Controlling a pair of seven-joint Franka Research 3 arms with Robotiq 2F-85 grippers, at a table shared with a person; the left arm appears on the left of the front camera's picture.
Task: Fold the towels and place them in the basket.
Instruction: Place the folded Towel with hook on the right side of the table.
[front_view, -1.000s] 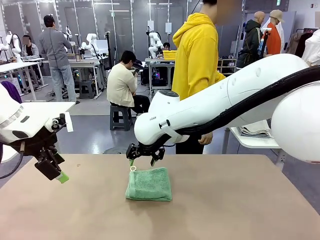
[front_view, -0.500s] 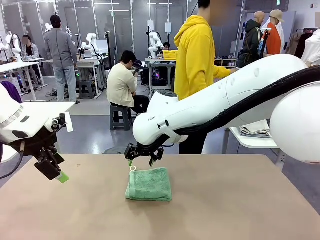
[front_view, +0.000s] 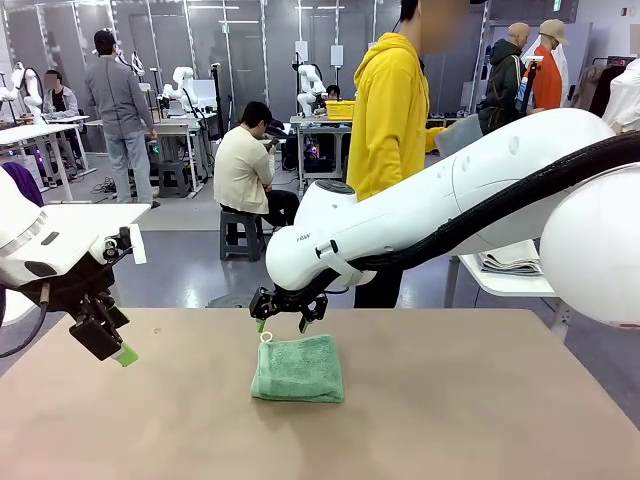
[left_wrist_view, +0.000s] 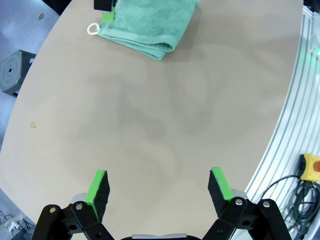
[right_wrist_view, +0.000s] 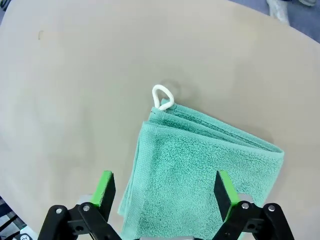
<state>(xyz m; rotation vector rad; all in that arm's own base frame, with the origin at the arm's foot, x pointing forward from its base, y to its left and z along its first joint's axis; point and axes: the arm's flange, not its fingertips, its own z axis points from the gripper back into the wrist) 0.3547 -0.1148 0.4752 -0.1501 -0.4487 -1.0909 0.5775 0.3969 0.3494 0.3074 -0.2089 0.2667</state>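
Observation:
A mint green towel (front_view: 298, 368) lies folded on the tan table (front_view: 450, 420), near its middle, with a white loop (front_view: 266, 337) at its far left corner. My right gripper (front_view: 286, 318) hovers open just above the towel's far edge; in the right wrist view the towel (right_wrist_view: 200, 180) lies between and beyond its green-padded fingers (right_wrist_view: 104, 188). My left gripper (front_view: 108, 345) hangs open over the table's left side, away from the towel (left_wrist_view: 150, 25), with nothing between its fingers (left_wrist_view: 97, 186). The grey-blue towel and the basket are out of view.
A person in a yellow hoodie (front_view: 390, 110) stands at the far side of the table, turned sideways. A white side table with a folded cloth stands behind at the right. Other people and workbenches fill the background.
Both arms and the towel have stayed put. The person in yellow has turned and shifted slightly at the far side.

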